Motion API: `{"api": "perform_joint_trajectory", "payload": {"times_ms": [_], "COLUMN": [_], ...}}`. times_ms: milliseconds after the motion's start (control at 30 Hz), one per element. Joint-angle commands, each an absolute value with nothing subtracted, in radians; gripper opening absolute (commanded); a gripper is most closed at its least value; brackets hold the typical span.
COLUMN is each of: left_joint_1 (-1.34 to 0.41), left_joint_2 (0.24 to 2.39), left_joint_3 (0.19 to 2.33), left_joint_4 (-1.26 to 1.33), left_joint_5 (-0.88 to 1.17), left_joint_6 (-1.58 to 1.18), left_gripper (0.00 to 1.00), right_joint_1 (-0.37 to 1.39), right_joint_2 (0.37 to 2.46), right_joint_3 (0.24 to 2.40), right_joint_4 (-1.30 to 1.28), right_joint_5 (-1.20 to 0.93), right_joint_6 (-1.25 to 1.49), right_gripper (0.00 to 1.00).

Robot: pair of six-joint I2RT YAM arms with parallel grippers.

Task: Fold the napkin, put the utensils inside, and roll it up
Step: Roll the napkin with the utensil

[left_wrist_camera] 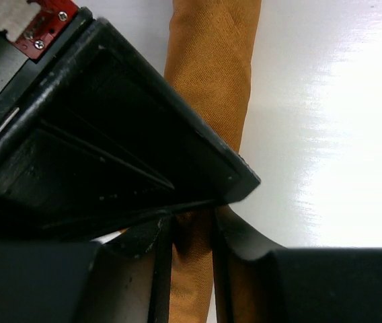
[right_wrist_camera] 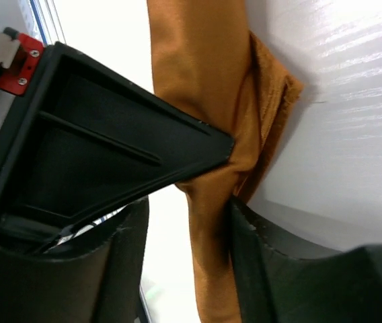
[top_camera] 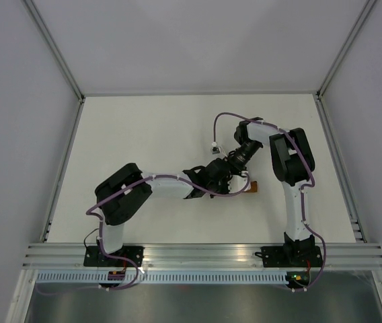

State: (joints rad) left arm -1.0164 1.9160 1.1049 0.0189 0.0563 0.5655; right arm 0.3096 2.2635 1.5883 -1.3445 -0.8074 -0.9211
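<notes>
Rolled napkin (top_camera: 250,187) lying on the surface (top_camera: 144,128) right of centre, left gripper (top_camera: 226,180) over its left part with the roll between its fingers, right gripper (top_camera: 233,163) just behind, also straddling the roll, napkin's end sticking out to the right

Count: one napkin (left_wrist_camera: 211,81), rust-brown, rolled into a narrow tube. Two arms, two grippers: left gripper (left_wrist_camera: 191,232) and right gripper (right_wrist_camera: 189,202), one each, two fingers apiece. One white table (top_camera: 144,134). Zero utensils visible; can't tell if any sit inside the roll.
</notes>
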Motion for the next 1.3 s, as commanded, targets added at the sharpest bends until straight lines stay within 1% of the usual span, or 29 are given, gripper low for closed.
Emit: {"api": "perform_joint_trajectory", "payload": {"times_ms": [0, 67, 233, 367, 500, 667, 833, 1000, 1267], "left_joint_1": [-1.002, -0.991, -0.95, -0.92, -0.902, -0.877, -0.87, -0.867, -0.867], "left_joint_2": [1.97, 1.98, 2.003, 2.023, 2.048, 2.115, 2.169, 2.22, 2.266], "left_joint_3": [1.137, 1.147, 1.192, 1.23, 1.281, 1.379, 1.471, 1.543, 1.601], "left_joint_4": [-0.106, -0.124, -0.17, -0.208, -0.245, -0.316, -0.347, -0.362, -0.362], "left_joint_5": [0.152, 0.172, 0.221, 0.273, 0.296, 0.281, 0.272, 0.245, 0.218], "left_joint_6": [0.558, 0.54, 0.5, 0.453, 0.407, 0.29, 0.157, -0.02, -0.235], "left_gripper": [0.17, 0.16, 0.16, 0.16, 0.18, 0.19, 0.2, 0.22, 0.24], "right_joint_1": [0.291, 0.276, 0.223, 0.164, 0.104, 0.048, 0.022, 0.017, 0.006], "right_joint_2": [2.27, 2.246, 2.192, 2.16, 2.148, 2.102, 2.011, 1.976, 1.947], "right_joint_3": [1.608, 1.615, 1.672, 1.707, 1.761, 1.761, 1.686, 1.622, 1.543], "right_joint_4": [-1.164, -1.135, -1.042, -0.928, -0.902, -0.879, -0.864, -0.867, -0.882], "right_joint_5": [-0.672, -0.678, -0.673, -0.661, -0.655, -0.655, -0.589, -0.522, -0.528], "right_joint_6": [-0.953, -0.911, -0.769, -0.629, -0.511, -0.42, -0.365, -0.289, -0.238], "right_gripper": [0.59, 0.64, 0.67, 0.68, 0.68, 0.68, 0.68, 0.67, 0.67]}}
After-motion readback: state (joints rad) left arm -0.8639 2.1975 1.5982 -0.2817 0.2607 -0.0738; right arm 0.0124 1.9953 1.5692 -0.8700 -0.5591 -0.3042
